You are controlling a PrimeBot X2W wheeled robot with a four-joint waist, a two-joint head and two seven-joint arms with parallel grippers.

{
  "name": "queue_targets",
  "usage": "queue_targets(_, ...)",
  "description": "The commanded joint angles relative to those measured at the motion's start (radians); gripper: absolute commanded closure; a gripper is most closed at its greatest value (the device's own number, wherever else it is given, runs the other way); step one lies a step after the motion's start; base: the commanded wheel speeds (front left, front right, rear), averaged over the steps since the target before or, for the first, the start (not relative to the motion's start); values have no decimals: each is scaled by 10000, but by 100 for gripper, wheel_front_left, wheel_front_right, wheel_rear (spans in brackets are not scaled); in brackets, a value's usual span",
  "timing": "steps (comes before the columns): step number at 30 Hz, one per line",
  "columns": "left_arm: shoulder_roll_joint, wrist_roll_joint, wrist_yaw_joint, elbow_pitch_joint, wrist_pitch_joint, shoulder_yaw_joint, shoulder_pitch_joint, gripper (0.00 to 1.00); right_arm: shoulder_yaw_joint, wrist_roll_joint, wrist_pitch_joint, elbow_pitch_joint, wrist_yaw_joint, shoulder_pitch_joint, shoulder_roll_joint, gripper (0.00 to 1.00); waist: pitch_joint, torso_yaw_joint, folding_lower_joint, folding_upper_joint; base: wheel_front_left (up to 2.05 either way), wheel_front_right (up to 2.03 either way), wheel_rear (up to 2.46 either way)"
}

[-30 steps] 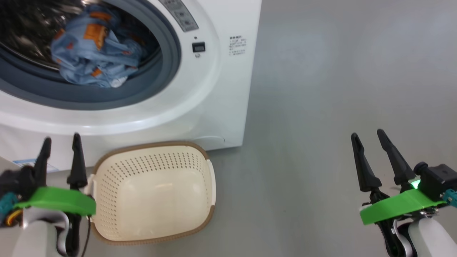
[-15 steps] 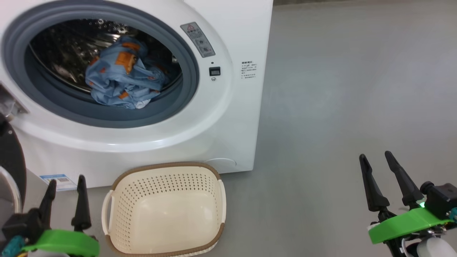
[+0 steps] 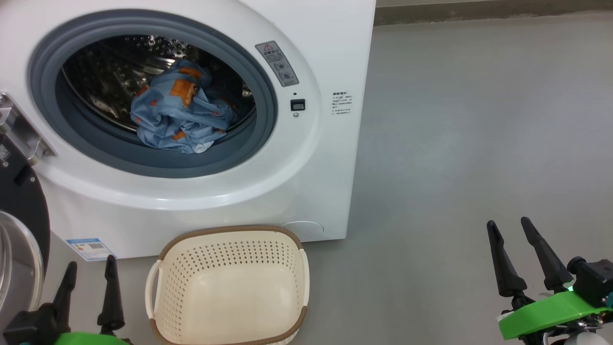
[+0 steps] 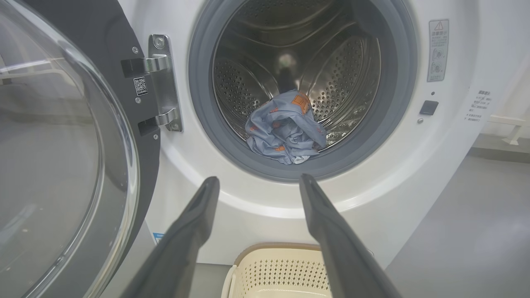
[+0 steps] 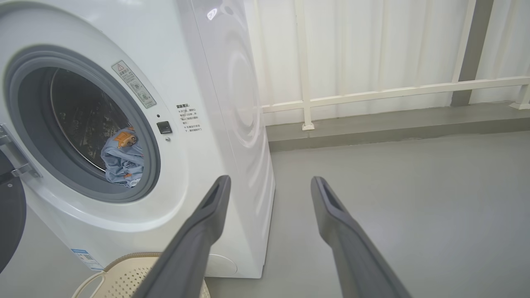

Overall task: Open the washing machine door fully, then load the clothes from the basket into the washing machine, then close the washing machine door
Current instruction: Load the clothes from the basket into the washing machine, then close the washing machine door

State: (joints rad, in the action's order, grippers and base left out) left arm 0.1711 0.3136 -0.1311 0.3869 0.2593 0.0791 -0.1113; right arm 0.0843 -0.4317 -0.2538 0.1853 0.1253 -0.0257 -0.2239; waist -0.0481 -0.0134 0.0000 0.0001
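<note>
The white washing machine [image 3: 311,158] stands open, and the light-blue clothes [image 3: 179,115] with orange prints lie bunched inside its steel drum. Its door [image 3: 19,230], black-rimmed with a clear glass bowl, is swung out to the left on its hinge [image 4: 161,82]. The cream basket [image 3: 230,287] sits on the floor in front of the machine with nothing in it. My left gripper [image 3: 91,266] is open, low at the left beside the basket. My right gripper [image 3: 508,225] is open over bare floor to the right. The left wrist view looks between its own fingers at the clothes [image 4: 285,128].
Grey floor [image 3: 479,120] stretches right of the machine. In the right wrist view a white railing [image 5: 372,95] and a low kerb run along the back wall. The open door [image 4: 62,165] takes up the space left of the machine's front.
The head camera has tilted up and pulled back, so the machine, basket and both grippers sit lower in view and the door now shows at the left. Both grippers stay open.
</note>
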Motion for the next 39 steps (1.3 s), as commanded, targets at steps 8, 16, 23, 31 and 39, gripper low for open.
queue_targets(8,228,-108,4,-458,24,285,34,0,85,7,-80,-313,54,9,-197,0,3,32,0,-1,0,0,0)
queue_targets(16,243,-55,4,-460,24,232,15,0,47,29,-80,-335,54,-25,-169,0,-72,16,0,-1,0,0,0)
queue_targets(23,256,-9,4,-368,24,203,-25,0,15,40,-80,-332,54,-24,-153,0,-83,13,0,-1,0,0,0)
queue_targets(31,177,16,4,-384,24,368,-61,0,-13,43,-80,-344,54,-33,-128,0,-110,41,0,-1,-28,28,0)
queue_targets(39,165,-22,4,-572,24,377,-2,0,-9,33,-80,-356,54,-49,-131,0,-165,54,0,-1,-132,132,0)
